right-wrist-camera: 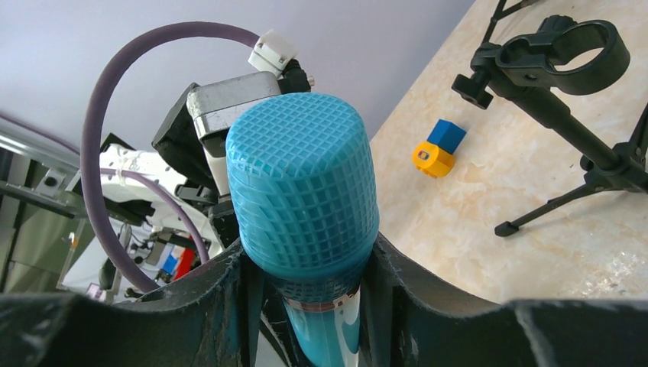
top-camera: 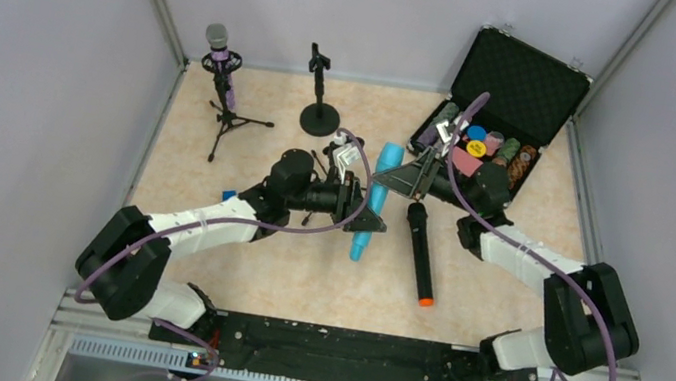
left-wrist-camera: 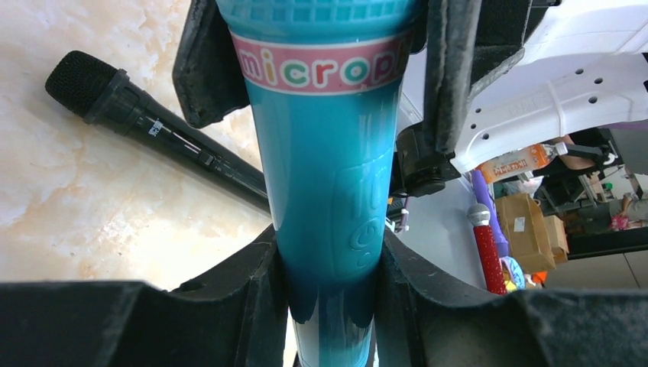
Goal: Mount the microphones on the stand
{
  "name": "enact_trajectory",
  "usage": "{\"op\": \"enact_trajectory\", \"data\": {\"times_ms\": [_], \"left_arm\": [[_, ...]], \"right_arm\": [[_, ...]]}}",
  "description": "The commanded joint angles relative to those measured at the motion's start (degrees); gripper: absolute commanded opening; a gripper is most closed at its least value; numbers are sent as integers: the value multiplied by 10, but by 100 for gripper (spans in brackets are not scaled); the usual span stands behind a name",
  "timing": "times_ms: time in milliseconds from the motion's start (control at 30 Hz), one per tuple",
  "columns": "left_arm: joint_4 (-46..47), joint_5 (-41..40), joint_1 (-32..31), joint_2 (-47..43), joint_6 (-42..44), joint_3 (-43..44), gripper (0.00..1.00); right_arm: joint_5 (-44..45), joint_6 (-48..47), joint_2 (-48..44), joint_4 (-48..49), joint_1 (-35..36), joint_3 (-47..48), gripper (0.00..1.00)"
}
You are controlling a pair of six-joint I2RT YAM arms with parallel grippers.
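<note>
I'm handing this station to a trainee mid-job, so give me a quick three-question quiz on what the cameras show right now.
1. True or false: the purple microphone already sits in the tripod stand.
2. Fill in: the black microphone lies on the ____, its orange end toward the arm bases.
3. Which microphone is clamped by both the left pincer and the right pincer?
A) black microphone
B) light blue microphone
C) purple microphone

Key: 1 true; 2 table; 3 B.
</note>
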Motion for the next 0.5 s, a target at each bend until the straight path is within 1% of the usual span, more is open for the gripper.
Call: {"op": "enact_trajectory", "data": {"times_ms": [0,33,67,233,333,467], "left_arm": [[13,-10,-2,-5,14,17,25],[10,-16,-2,-5,17,17,32],[7,-20,-1,-4,19,17,37],[4,-37,3,-7,26,16,51],[6,-54,19,-23,24,4,58],[20,-81,46,-60,23,-22,62]], "right_arm": [[-23,28,7,81,7,5,0],[-22,26,7,80,7,3,0],[-22,24,5,78,7,1,0],[-10,-13,-10,31,7,-1,0],[3,-50,-22,-24,7,3,0],[17,-103,-40,-106,6,12,0]]}}
